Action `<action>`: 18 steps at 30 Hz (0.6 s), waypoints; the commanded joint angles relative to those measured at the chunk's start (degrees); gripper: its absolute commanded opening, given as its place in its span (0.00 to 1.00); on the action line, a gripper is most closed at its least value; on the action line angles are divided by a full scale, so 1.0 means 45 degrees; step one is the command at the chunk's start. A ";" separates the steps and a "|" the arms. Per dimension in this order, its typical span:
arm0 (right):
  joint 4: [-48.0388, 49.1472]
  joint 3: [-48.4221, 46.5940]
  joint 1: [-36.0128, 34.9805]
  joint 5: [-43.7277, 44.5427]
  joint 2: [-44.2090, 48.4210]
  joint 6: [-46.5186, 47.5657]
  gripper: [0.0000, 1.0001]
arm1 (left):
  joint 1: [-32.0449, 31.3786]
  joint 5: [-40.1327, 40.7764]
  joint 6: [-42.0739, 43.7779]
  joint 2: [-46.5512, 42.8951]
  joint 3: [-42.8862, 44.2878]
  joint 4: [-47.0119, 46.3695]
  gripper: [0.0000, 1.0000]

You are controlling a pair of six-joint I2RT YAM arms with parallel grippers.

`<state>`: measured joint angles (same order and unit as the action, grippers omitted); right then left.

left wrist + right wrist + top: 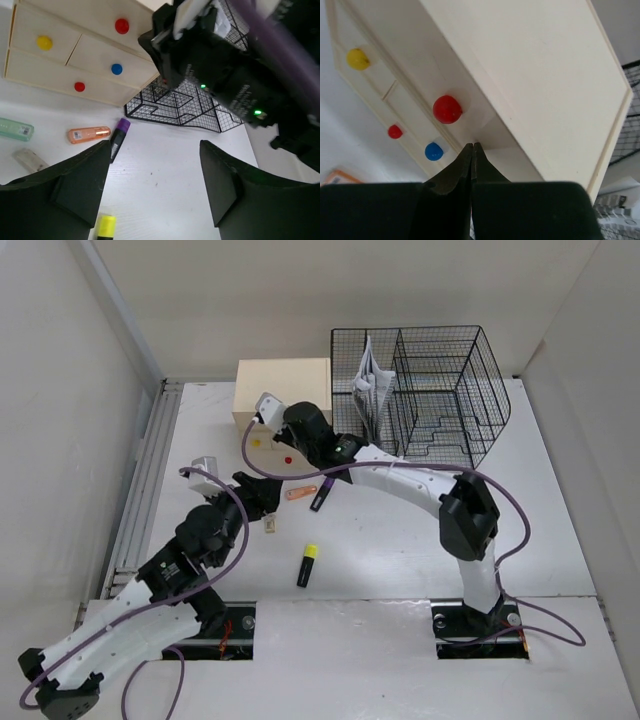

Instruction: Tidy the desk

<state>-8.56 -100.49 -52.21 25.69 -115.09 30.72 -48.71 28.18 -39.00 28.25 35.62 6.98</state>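
From above, the desk spreads white under both arms and runs on to the far wall. The left gripper hovers over its left-centre part, with an orange tube and a purple marker lying just to its right and a small eraser on the near side of it. A yellow-capped highlighter lies nearer the bases. The right gripper reaches across to the front of the wooden drawer box at the far side, which stands just left of the wire basket (from this height I cannot tell how either pair of jaws stands). In the left wrist view the two dark fingers stand spread wide with nothing between them but bare desk. The tube and marker lie on it ahead and to the left, the highlighter's cap shows by the left finger, and the right arm fills the upper right. In the right wrist view the fingertips are pressed together and pinch nothing. They point at the box front, just below and right of a red knob and close to a blue knob; whether they touch the wood I cannot tell. The desk shows only as a white strip at the left, beyond the box and below the gripper.
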 commanded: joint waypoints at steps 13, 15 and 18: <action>-0.1126 0.2212 0.2477 -0.6504 0.6491 -0.1863 0.00 | 0.5115 -0.2780 -0.3324 0.4069 -0.1627 -0.6588 0.19; -0.1126 0.2524 0.3275 -0.7985 0.7174 -0.2254 0.00 | 0.6634 -0.4772 -0.3325 0.5529 -0.1510 -0.7447 0.19; -0.0971 0.3032 0.4118 -1.0016 0.7781 -0.2919 0.14 | 0.8239 -0.7384 -0.3209 0.7443 -0.1256 -0.8675 0.24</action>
<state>-12.78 -89.06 -36.12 -6.50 -81.49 22.11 -16.64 10.11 -52.64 56.75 28.47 -22.24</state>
